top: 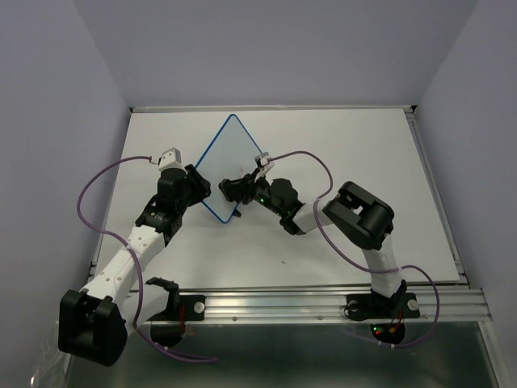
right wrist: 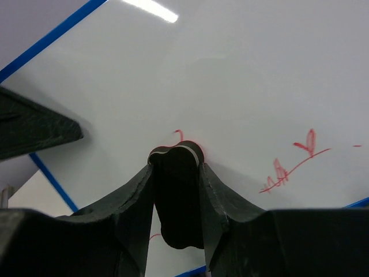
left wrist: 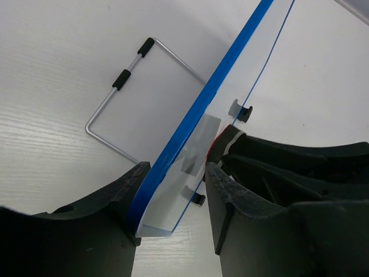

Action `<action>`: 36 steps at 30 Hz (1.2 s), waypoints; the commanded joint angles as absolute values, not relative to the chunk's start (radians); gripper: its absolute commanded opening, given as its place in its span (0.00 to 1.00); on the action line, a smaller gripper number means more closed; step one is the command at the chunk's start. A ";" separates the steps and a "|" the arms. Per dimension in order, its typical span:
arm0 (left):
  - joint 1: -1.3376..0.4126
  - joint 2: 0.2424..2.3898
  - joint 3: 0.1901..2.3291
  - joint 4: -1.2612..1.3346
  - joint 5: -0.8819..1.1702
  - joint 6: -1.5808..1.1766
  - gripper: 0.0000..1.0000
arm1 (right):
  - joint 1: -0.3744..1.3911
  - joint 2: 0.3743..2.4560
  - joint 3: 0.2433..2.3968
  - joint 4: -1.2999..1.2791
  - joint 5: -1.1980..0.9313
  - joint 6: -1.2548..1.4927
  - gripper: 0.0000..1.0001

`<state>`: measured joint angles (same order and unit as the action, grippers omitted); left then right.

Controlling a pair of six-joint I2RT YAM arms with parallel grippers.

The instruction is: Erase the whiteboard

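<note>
Left claw [left wrist: 173, 187] is clamped on the blue-rimmed lower edge of the whiteboard [top: 229, 162], one finger on each side. I've got the board propped up on edge over the surface [top: 347, 153], left of centre. A wire stand [left wrist: 118, 107] with black sleeves sits just beside its back. Right claw [right wrist: 176, 167] is closed tight around the eraser [right wrist: 176, 202], and the eraser's tip is pressed against the board's face. I can see red scribbles [right wrist: 294, 164] to the right of the eraser and a small red curl just above its tip.
</note>
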<state>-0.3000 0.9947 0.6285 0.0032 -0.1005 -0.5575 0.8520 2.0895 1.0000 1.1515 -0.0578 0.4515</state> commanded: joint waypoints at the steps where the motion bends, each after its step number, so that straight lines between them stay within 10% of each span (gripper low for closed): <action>1: -0.307 0.994 0.630 0.035 -0.095 -0.552 0.54 | 0.819 2.080 1.060 1.169 0.061 0.473 0.01; 36: -0.307 0.997 0.646 0.034 -0.084 -0.546 0.53 | 0.916 2.098 0.986 1.101 -0.265 0.376 0.01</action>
<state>-0.2993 1.0012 0.6285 -0.0048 -0.1081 -0.5556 0.8543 2.0895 0.9943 1.1534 -0.0895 0.3916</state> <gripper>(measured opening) 0.530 0.298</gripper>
